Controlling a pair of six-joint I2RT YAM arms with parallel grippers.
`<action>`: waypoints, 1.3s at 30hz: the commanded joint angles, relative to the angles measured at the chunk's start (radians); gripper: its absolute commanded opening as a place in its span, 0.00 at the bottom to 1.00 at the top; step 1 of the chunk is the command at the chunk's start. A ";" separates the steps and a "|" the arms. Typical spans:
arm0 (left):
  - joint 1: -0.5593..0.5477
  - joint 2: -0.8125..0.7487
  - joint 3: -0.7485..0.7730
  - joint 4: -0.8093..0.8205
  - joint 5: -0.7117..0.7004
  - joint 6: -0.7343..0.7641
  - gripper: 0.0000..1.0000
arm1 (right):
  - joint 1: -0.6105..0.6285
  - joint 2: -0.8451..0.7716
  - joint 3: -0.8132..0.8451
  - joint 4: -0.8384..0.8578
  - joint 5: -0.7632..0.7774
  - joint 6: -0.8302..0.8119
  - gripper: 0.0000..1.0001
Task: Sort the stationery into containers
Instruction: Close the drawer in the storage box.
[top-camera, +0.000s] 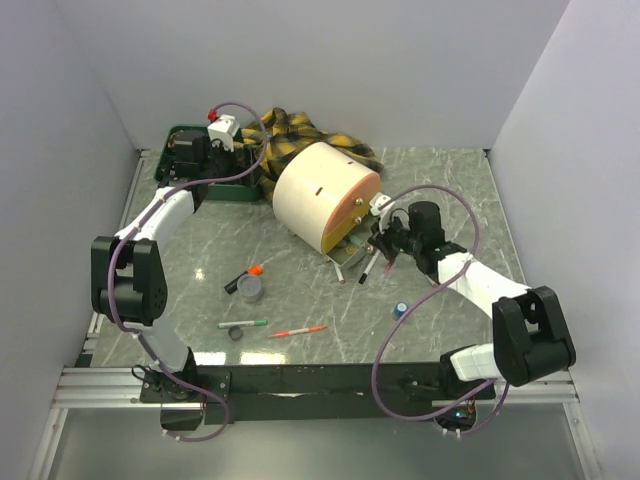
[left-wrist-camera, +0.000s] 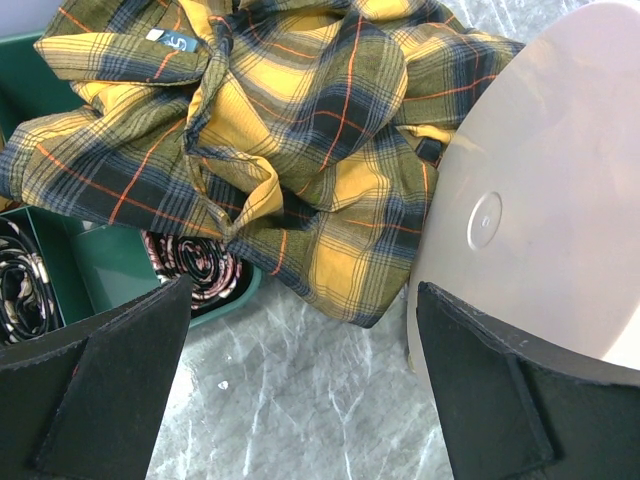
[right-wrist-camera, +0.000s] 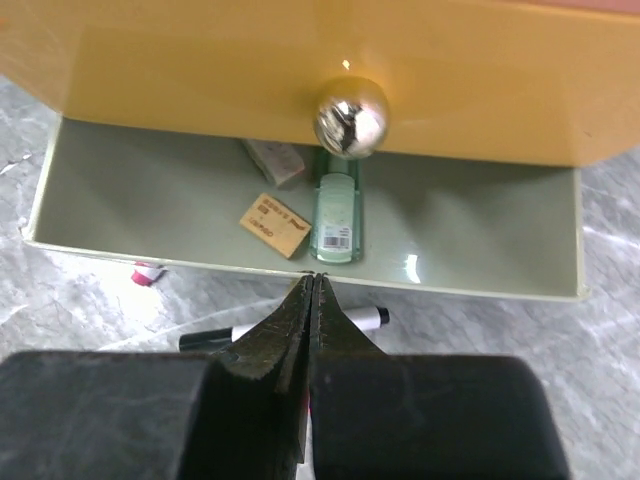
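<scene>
The cream drum (top-camera: 318, 192) lies on its side, orange face (right-wrist-camera: 200, 60) toward the right arm. Its pale drawer (right-wrist-camera: 480, 230) under a chrome knob (right-wrist-camera: 350, 118) is open and holds two erasers (right-wrist-camera: 274, 224) and a green item (right-wrist-camera: 336, 215). My right gripper (right-wrist-camera: 313, 282) is shut, tips at the drawer's front rim, over a black-and-white marker (right-wrist-camera: 362, 318). My left gripper (left-wrist-camera: 300, 400) is open and empty over bare table between the green tray (left-wrist-camera: 120, 270) and the drum's flat end (left-wrist-camera: 540, 200). The orange-capped highlighter (top-camera: 243, 277), a grey tape roll (top-camera: 252, 290), a smaller roll (top-camera: 235, 332) and two pens (top-camera: 298, 330) lie loose.
The plaid cloth (left-wrist-camera: 270, 130) is heaped behind the drum and over the green tray's edge. Patterned rolls (left-wrist-camera: 195, 262) sit in the tray's compartments. A small blue item (top-camera: 400, 310) lies near the right arm. White walls close in the table on three sides.
</scene>
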 joint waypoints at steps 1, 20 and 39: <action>-0.005 -0.003 0.007 0.013 0.014 0.014 0.99 | 0.030 0.028 0.061 0.016 -0.002 0.014 0.00; -0.005 0.009 0.013 0.013 0.017 0.011 0.99 | 0.033 0.158 0.201 -0.044 0.011 -0.016 0.00; -0.005 0.003 0.023 0.003 0.011 0.022 0.99 | 0.045 0.215 0.256 -0.067 0.008 -0.078 0.00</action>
